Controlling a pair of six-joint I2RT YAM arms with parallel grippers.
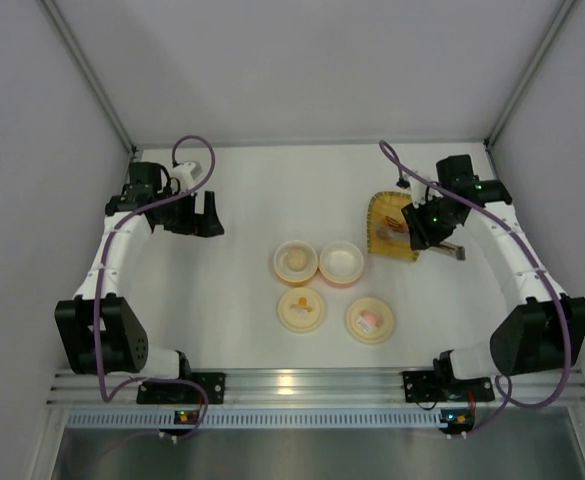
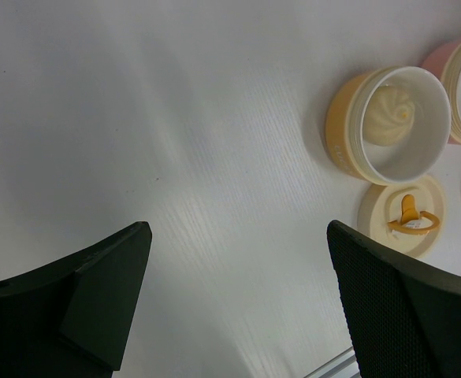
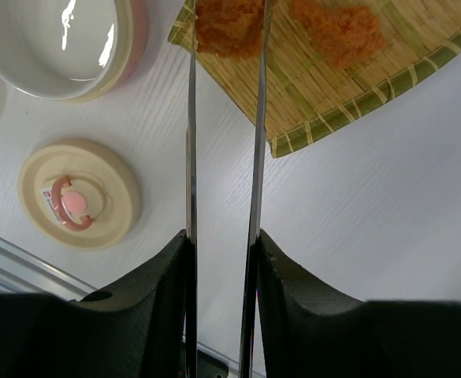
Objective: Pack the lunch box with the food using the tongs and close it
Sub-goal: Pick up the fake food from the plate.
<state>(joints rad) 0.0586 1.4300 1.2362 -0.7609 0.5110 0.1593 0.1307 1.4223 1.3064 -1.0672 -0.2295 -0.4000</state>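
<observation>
Grey metal tongs (image 3: 254,157) are pinched between the right gripper's (image 3: 222,244) fingers. Their two slim arms flank one of two orange-tan chunks (image 3: 230,27) on the yellow ribbed tray (image 3: 332,87). The left gripper (image 2: 238,228) hangs spread wide over the table (image 2: 175,118), apart from the two tubs. The cream-yellow tub (image 2: 340,138) holds one whitish ball (image 2: 392,118), with the pink tub (image 3: 135,31) touching it. Two cream lids (image 1: 301,308) lie just in front.

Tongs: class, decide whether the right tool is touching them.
Touching. The right wrist view shows the right tool clamping the tongs, one finger pressed against each arm's outer side.
</observation>
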